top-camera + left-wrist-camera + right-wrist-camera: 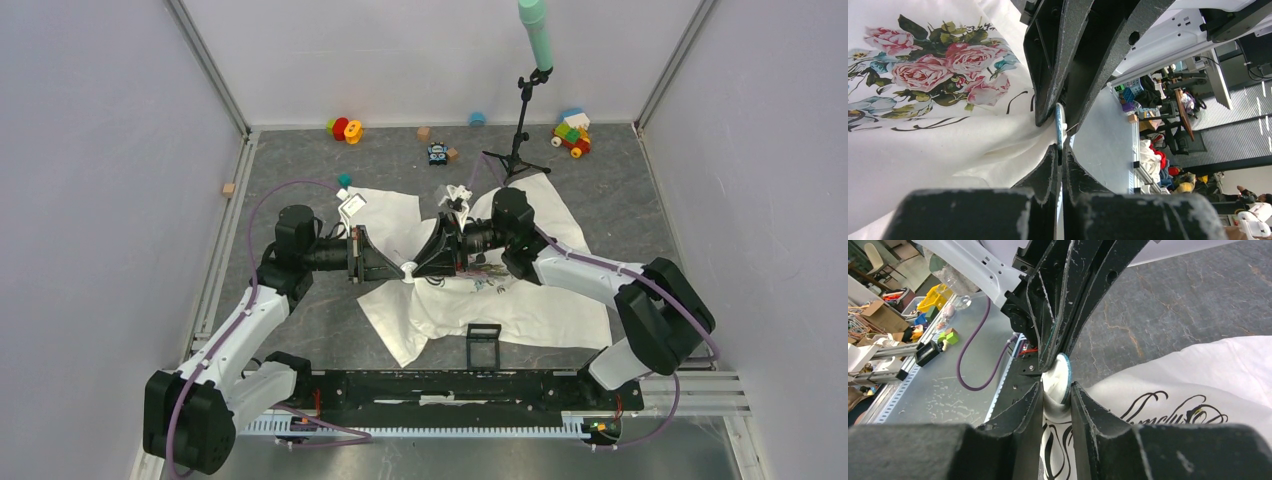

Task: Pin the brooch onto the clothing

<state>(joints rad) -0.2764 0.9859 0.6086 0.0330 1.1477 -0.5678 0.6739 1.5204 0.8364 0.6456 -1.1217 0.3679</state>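
The white T-shirt [520, 310] lies spread on the grey table, its rose print [923, 70] and black script [1173, 410] facing up. Both grippers meet tip to tip over its left part. My left gripper [398, 271] is shut on the rim of the brooch [1059, 125], a thin bluish disc seen edge-on. My right gripper [418, 268] is part open around a raised fold of the shirt [1053, 385], with the brooch [1065, 375] pressed against that fold between its fingers. The brooch's face is hidden.
A black square frame holder [483, 345] stands at the shirt's near edge. A small black-and-blue toy [437, 153], a microphone stand [518, 155], coloured toys [345, 128] [572, 133] and wooden blocks [229, 188] lie towards the back. A black rail [450, 390] runs along the front.
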